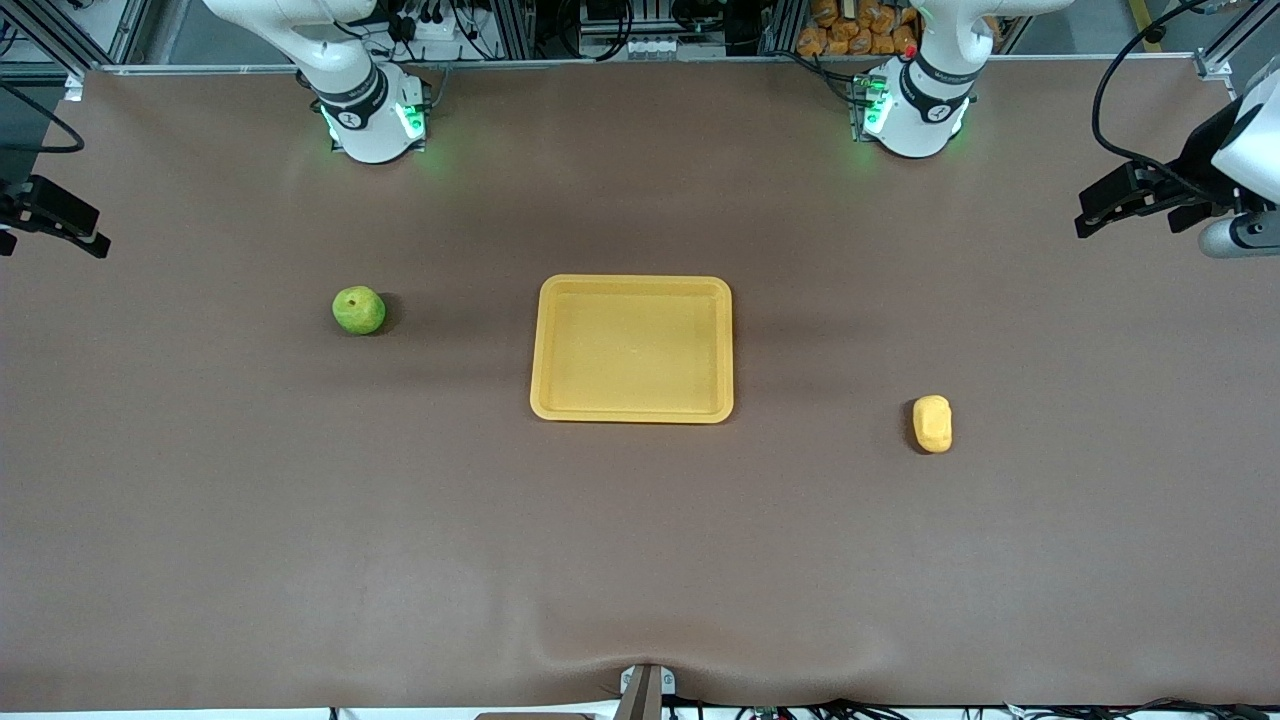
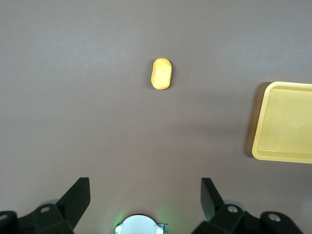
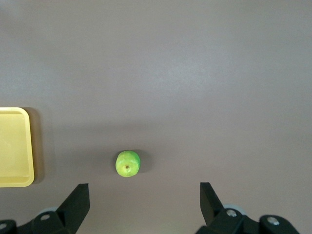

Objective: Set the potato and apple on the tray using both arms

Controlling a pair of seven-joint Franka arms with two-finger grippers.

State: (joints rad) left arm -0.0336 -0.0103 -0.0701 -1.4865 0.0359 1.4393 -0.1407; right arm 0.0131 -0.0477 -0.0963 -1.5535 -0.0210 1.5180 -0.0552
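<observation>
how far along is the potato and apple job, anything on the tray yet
Nothing is done yet: the tray holds nothing. The apple sits on the table toward the right arm's end, the potato toward the left arm's end, nearer the front camera. Nothing is in hand: left gripper and right gripper are open, high above the table. Both picks and placements remain.

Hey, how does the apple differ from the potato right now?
The apple is round and bright green; the potato is oblong and yellow-orange. The apple lies toward the right arm's end of the table, the potato toward the left arm's end and nearer the front camera. Both rest on the table outside the tray.
</observation>
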